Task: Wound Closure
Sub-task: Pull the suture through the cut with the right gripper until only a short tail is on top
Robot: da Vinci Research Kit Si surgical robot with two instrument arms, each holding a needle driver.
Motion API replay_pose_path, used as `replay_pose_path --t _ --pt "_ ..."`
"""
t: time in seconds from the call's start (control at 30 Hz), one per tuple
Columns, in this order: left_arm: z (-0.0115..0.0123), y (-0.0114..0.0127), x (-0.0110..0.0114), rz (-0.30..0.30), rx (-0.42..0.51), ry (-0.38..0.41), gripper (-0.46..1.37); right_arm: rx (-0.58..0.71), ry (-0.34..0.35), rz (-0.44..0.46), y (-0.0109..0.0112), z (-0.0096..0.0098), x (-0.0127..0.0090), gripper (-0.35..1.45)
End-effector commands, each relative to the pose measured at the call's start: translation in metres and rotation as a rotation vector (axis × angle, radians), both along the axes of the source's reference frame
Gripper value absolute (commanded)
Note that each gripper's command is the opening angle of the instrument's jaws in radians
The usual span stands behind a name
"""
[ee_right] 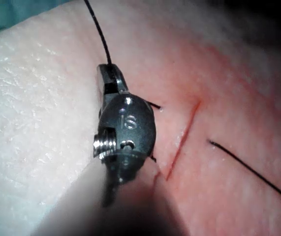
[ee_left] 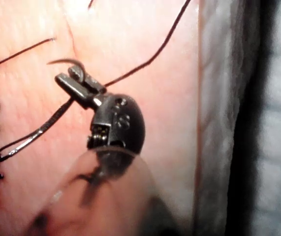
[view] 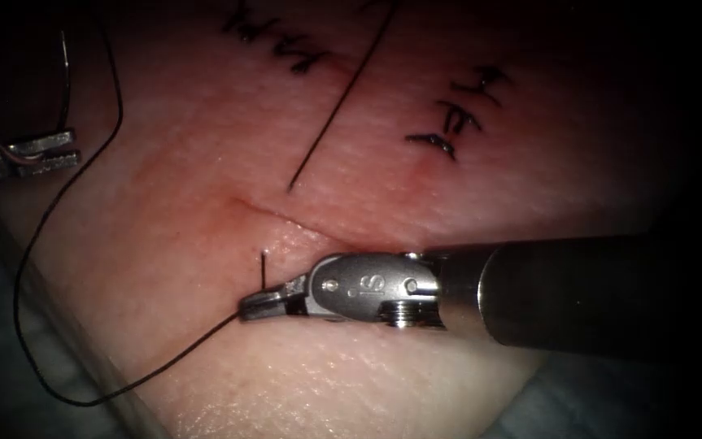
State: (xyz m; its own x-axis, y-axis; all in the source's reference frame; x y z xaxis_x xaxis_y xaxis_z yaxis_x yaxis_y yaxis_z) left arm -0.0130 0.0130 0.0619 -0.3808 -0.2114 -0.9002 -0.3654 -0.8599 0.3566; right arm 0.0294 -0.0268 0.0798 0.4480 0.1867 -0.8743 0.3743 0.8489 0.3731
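Observation:
My right tool [view: 263,306] reaches in from the right, low over the tissue [view: 204,122], and is shut on the thread. The short visible stretch of thread rises from the jaws and meets the tissue just left of the cut [view: 285,221]; I cannot tell how deep it sits. The same tool [ee_left: 76,83] grips the thread, and it also appears close beside the cut [ee_right: 182,140]. Thread [view: 25,268] trails from the jaws in a wide loop to the left. My left tool [view: 41,152] rests at the far left, shut on the curved needle.
A loose dark length of thread [view: 338,106] lies on the tissue beyond the cut, its end near the cut. Black stitches [view: 456,114] sit at the back. Red fluid stains the cut's edges. The tissue's edge [view: 115,382] drops off at the lower left onto cloth.

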Motion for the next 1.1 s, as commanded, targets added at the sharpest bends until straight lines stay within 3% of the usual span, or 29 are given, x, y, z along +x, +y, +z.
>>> replay_pose_path --t 0.03,0.33,0.6,0.93,1.1 --pt "0.0 0.0 0.0 0.009 0.006 0.002 -0.35 0.011 -0.004 -0.008 -0.0003 -0.0004 0.0001 -0.35" --pt "0.0001 -0.0002 -0.0001 0.008 0.009 0.003 -0.35 0.084 -0.001 -0.11 -0.0037 -0.0037 0.0021 -0.35" --pt "0.0002 -0.0003 -0.0001 0.006 0.013 0.001 -0.35 0.118 0.014 -0.175 -0.006 -0.0054 0.0043 -0.35" --pt "0.0002 -0.0004 0.0 0.007 0.012 0.0 -0.35 0.148 0.038 -0.259 -0.008 -0.007 0.0064 -0.35" --pt "0.0002 -0.0004 0.0 0.007 0.011 0.0 -0.35 0.14 0.034 -0.253 -0.0076 -0.0072 0.0066 -0.35"
